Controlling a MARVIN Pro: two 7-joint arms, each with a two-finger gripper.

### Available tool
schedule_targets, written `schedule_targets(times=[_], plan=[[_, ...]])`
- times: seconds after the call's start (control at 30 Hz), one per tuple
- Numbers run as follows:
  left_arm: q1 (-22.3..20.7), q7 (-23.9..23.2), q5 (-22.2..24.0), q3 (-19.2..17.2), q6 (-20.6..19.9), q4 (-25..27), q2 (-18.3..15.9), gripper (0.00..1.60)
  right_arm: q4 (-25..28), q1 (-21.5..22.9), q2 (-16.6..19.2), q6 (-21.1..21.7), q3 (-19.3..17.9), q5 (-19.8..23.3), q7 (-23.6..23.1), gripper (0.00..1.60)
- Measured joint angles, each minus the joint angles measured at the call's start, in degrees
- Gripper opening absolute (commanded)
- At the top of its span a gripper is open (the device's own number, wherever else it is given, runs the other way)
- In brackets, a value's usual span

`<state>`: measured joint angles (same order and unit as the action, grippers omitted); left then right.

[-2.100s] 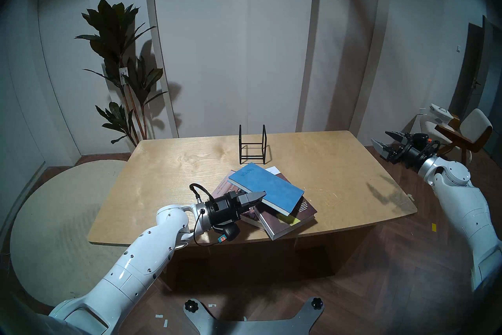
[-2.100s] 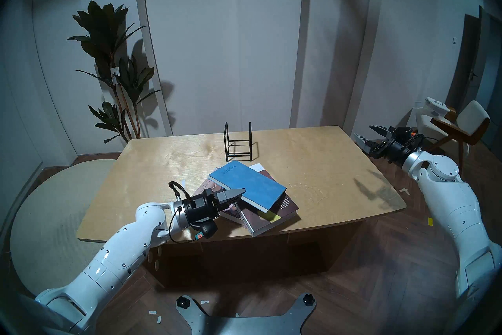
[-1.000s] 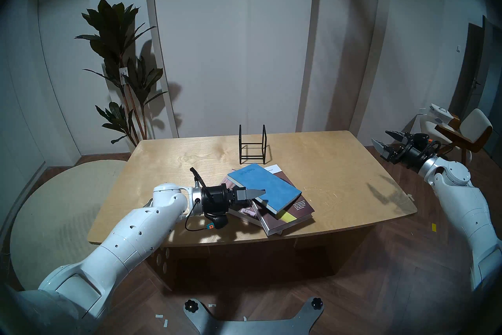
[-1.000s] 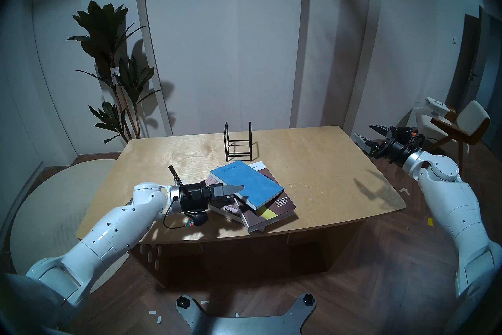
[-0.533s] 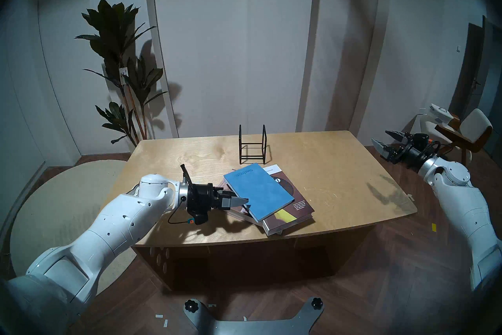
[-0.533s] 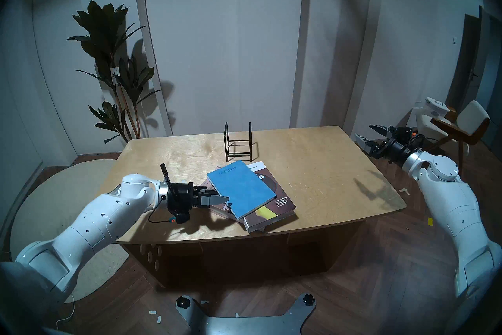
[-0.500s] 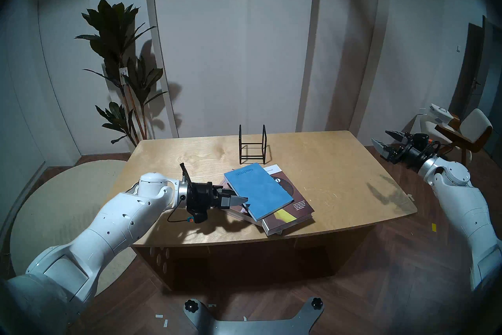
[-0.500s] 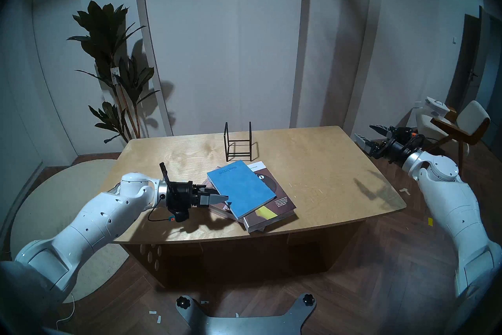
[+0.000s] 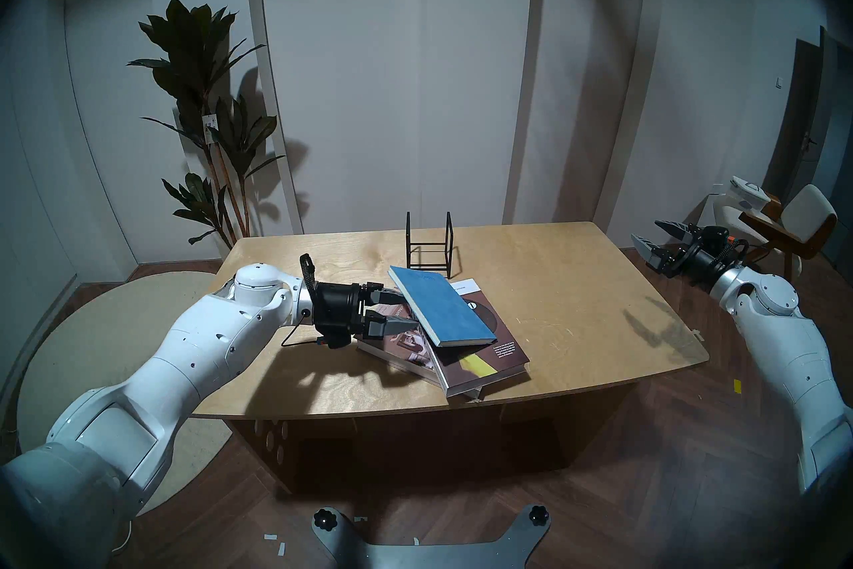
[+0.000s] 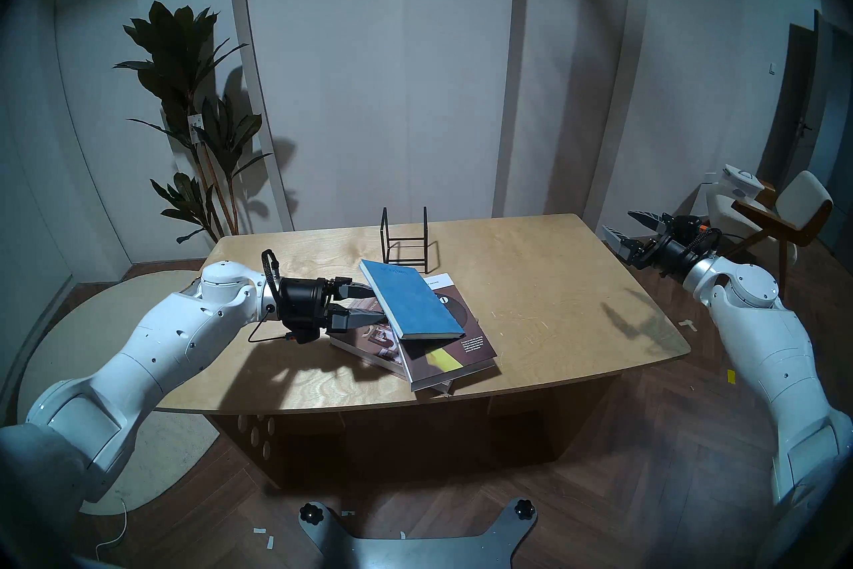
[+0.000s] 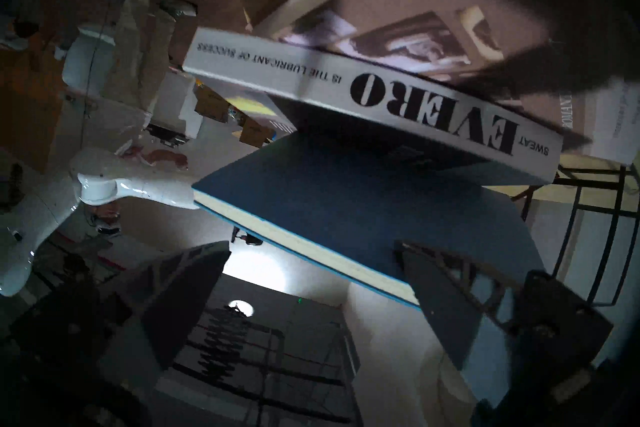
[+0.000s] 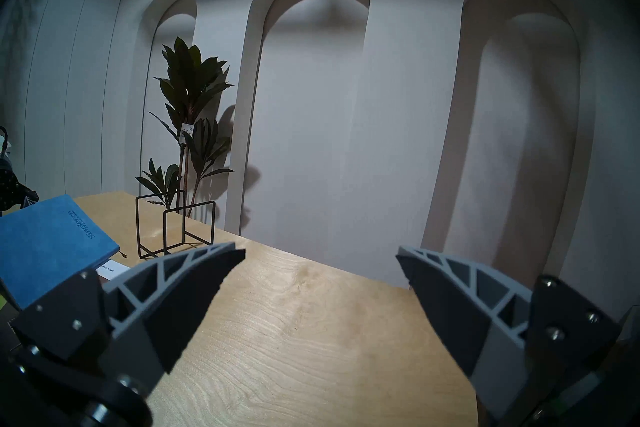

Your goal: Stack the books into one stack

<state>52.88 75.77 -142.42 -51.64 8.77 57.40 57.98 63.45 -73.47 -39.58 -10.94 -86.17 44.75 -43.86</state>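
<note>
Table (image 9: pixel 577 277): three books are being carried near its front edge; a black wire rack (image 9: pixel 428 247) is standing just behind them, apart from the pile.

Mauve-brown book (image 9: pixel 406 346): it is lying flat on the table as the base, with its left part left showing.

EVERO book (image 9: pixel 489 355): it is resting askew on the base, and its front right corner is being carried out past the base toward the table's front edge.

Blue book (image 9: pixel 443 305): it is being held tilted, its left long edge raised and its right edge resting on the EVERO cover.

Left gripper (image 9: pixel 397 309): its jaws are spread wide on either side of the blue book's raised edge; one finger (image 11: pixel 446 298) is lying against the cover in the wrist view, so the book is being propped or levered, not pinched.

Right gripper (image 9: pixel 657 238): it is being held spread and empty, off the table's right end, well apart from the books.

Risk: with no clamp on it, the blue book is judged likely to slide off to the right or flop down crooked if the lift is continued.

Risk: a sideways push through the blue book is judged able to drag the skewed EVERO book nearer the table edge.
</note>
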Motion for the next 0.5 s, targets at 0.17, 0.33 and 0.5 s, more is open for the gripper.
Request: schedule_targets(times=[0.17,0.33,0.5], plan=[[-1.6,5.2,-2.3,2.2,-5.1,-4.7,0.7,1.60,-0.2,0.2,-0.1,-0.4,0.1,-0.1,-0.1,1.60],[-3.5,8.2,-3.5,3.2,-8.8,-8.4,2.1,1.60,-0.4,0.3,-0.2,-0.6,0.1,-0.1,-0.2,1.60],[-5.6,9.0,-4.6,3.7,-11.7,-11.4,4.1,1.60,-0.6,0.4,-0.3,-0.8,0.2,-0.2,-0.3,1.60]])
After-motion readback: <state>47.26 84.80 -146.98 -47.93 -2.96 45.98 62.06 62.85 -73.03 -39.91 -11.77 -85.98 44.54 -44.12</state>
